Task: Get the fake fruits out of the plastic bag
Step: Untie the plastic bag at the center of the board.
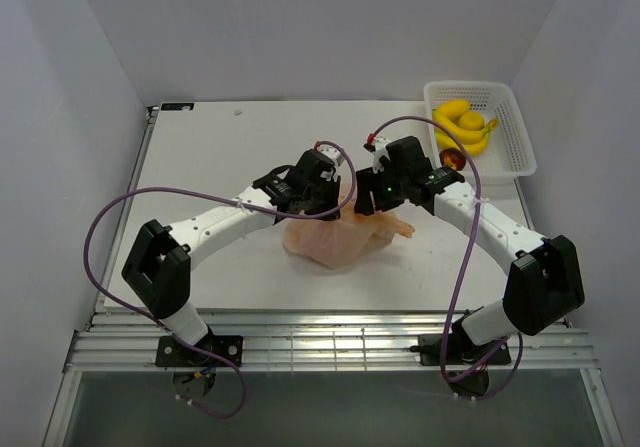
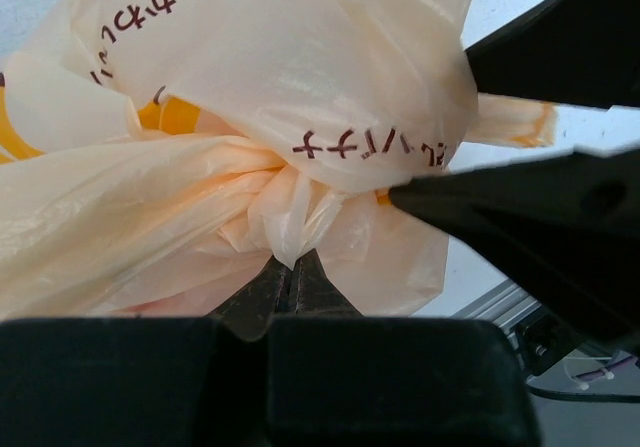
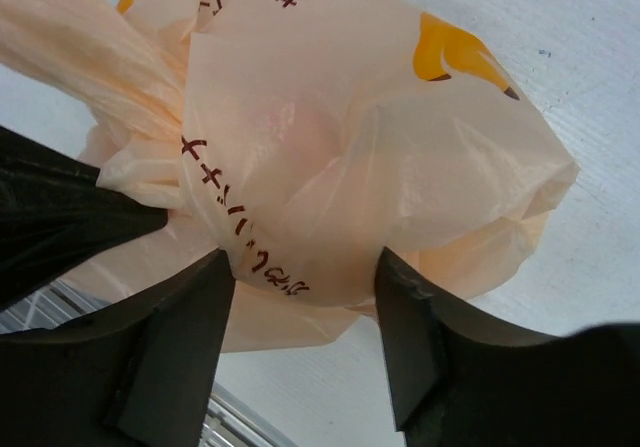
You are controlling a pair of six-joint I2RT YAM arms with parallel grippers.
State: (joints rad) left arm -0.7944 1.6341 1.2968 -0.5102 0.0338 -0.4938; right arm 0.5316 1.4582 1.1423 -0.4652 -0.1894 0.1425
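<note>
Centre of the top view is crowded. The plastic bag [image 1: 335,239] sits mid-table. The left gripper [image 2: 290,267] is pinched on its gathered film, and the right gripper [image 3: 305,267] straddles a bulge, jaws apart. Both arms slant in from the lower corners, blocking the near sides. The basket [image 1: 512,132] with bananas [image 1: 462,125] fills the upper right corner. Bare table [image 1: 220,147] at upper left and along the far edge leaves room. Walls [image 1: 60,87] close in left, right and back.

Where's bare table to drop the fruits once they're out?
Free: far-left table, between its edge and the left arm; near strip before the plastic bag. Crowded: centre, left end effector and right end effector at the bag; far right, basket.
</note>
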